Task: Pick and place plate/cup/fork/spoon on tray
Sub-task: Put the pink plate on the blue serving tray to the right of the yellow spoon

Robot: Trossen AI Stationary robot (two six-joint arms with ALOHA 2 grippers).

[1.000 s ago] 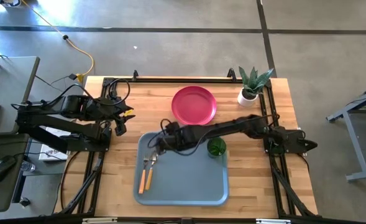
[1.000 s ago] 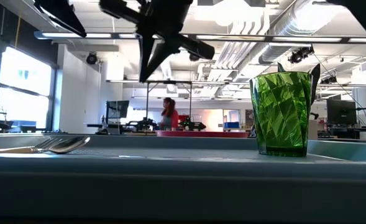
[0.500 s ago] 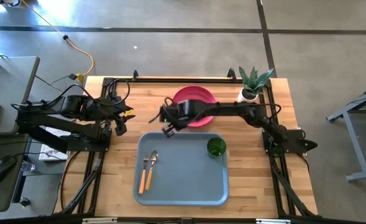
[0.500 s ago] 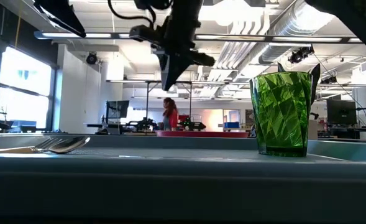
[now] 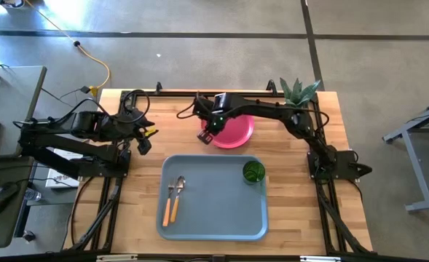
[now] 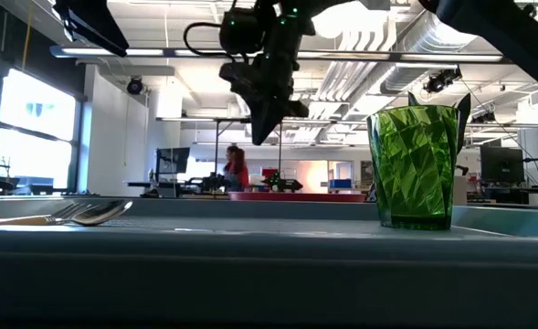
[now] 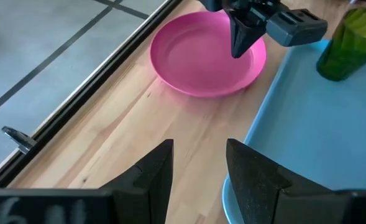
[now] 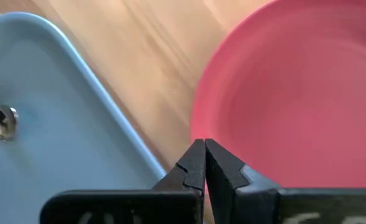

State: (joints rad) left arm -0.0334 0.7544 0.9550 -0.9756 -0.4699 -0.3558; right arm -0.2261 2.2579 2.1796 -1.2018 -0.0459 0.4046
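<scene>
No readable writing on plate (image 5: 234, 131)

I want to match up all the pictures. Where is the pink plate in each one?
High view: the pink plate lies on bare wood just beyond the tray, partly under the right gripper.
Low view: only its thin red rim shows, far back, left of the green cup.
Left wrist view: plate under the right gripper.
Right wrist view: plate fills much of the picture.
Shared landmark: the tray's edge beside the plate.
</scene>
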